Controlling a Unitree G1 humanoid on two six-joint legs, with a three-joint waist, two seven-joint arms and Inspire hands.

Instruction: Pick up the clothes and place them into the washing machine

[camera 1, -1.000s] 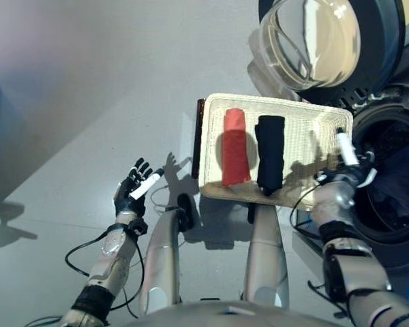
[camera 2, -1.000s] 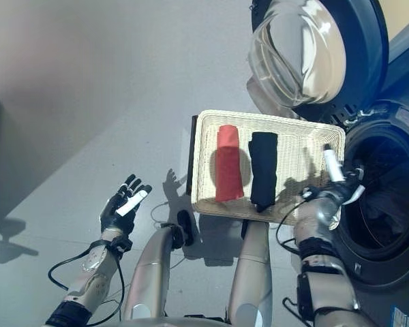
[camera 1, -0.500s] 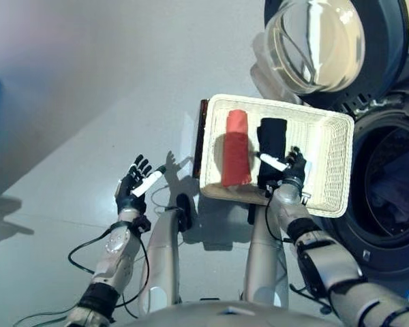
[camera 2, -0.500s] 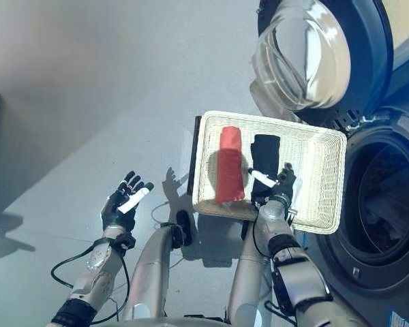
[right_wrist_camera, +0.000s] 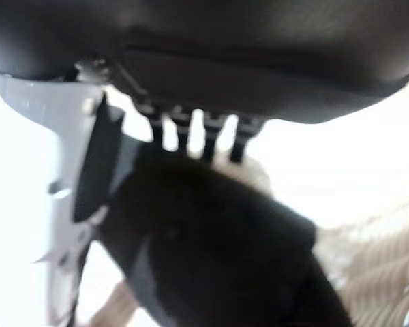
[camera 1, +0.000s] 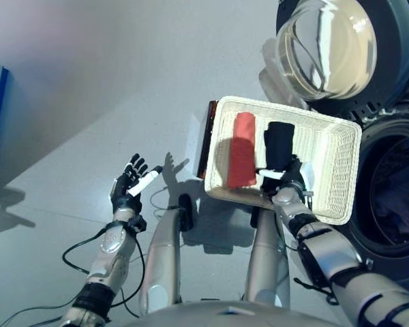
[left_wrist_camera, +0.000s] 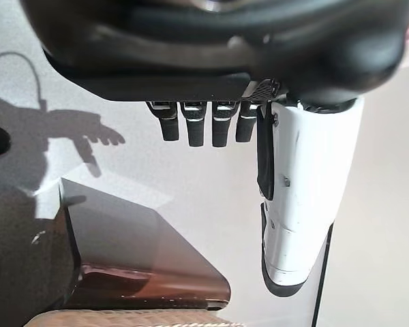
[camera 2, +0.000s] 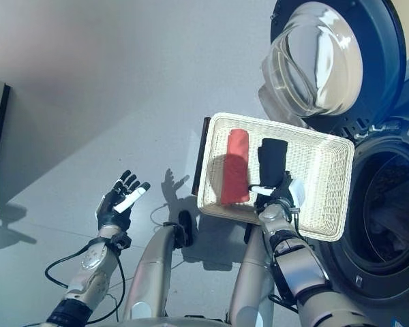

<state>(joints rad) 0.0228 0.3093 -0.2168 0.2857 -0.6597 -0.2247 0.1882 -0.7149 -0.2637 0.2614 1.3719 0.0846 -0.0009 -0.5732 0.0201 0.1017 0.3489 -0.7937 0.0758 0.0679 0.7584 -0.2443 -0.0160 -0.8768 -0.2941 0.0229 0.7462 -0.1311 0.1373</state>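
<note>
A shallow white wicker basket (camera 1: 330,160) holds a rolled red cloth (camera 1: 242,158) and a rolled black cloth (camera 1: 278,143) side by side. My right hand (camera 1: 291,182) is over the near end of the black cloth, fingers straight, the white-covered thumb pointing toward the red cloth. In the right wrist view the black cloth (right_wrist_camera: 218,252) lies just under the hand's fingers (right_wrist_camera: 191,133). My left hand (camera 1: 127,191) is open and empty, held over the floor to the left of the basket.
The washing machine's drum opening (camera 1: 395,197) is to the right of the basket, its round glass door (camera 1: 327,48) swung open behind it. The dark brown box (camera 1: 208,139) shows under the basket's left edge, and in the left wrist view (left_wrist_camera: 143,266).
My right hand has swung from the basket's right edge by the machine to the black cloth's near end. The camera has shifted a little. The left hand has stayed put.
</note>
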